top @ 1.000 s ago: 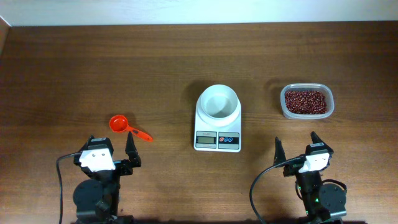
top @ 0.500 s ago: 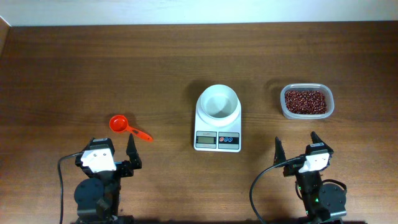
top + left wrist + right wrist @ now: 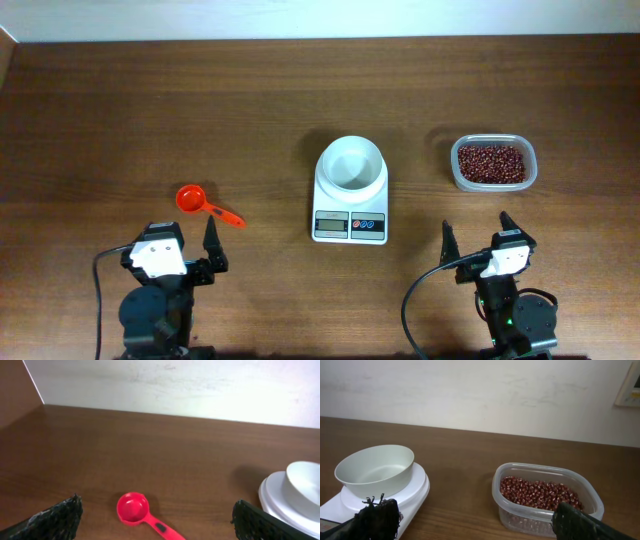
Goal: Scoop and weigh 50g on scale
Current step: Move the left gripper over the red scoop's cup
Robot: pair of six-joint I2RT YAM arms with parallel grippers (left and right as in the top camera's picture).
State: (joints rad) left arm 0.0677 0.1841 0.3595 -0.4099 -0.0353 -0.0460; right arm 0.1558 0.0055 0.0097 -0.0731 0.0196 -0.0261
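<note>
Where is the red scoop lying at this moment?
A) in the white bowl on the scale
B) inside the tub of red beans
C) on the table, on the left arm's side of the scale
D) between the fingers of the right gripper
C: the red scoop lies flat on the bare table, apart from the scale and far from the tub of beans.

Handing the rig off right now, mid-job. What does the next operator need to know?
Left hand: open, empty, raised at the near table edge, facing the red plastic measuring scoop.
Right hand: open, empty, facing the clear plastic tub of red beans.
White digital kitchen scale: centre of the table, with the round white bowl on it, empty.
Done: nothing; the scoop lies untouched.
Left: grasp the scoop, move beans into the bowl, and weigh out 50 g.
</note>
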